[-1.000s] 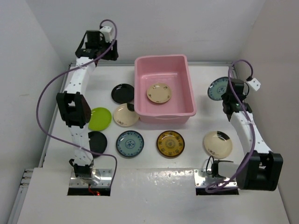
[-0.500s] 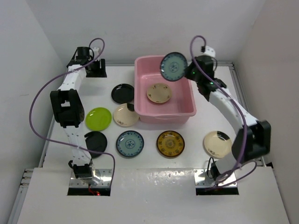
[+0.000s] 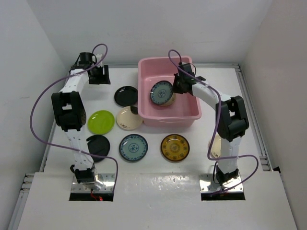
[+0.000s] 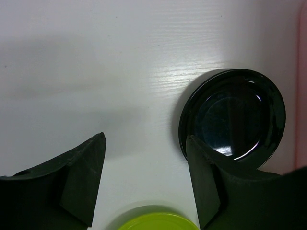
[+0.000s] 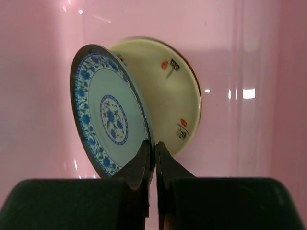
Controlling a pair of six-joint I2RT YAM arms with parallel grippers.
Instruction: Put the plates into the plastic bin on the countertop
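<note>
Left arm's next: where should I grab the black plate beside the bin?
Pinch the rim of the black plate on the edge away from the pink bin, coming from above with the open left gripper, one finger inside, one outside. It lies flat, and the bin wall crowds its other edge.

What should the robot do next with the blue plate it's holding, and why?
Probably lower it a little and open the right gripper. That gripper pinches the blue-patterned plate by its rim, tilted on edge, inside the pink bin above the cream plate, so letting go should land it there.
</note>
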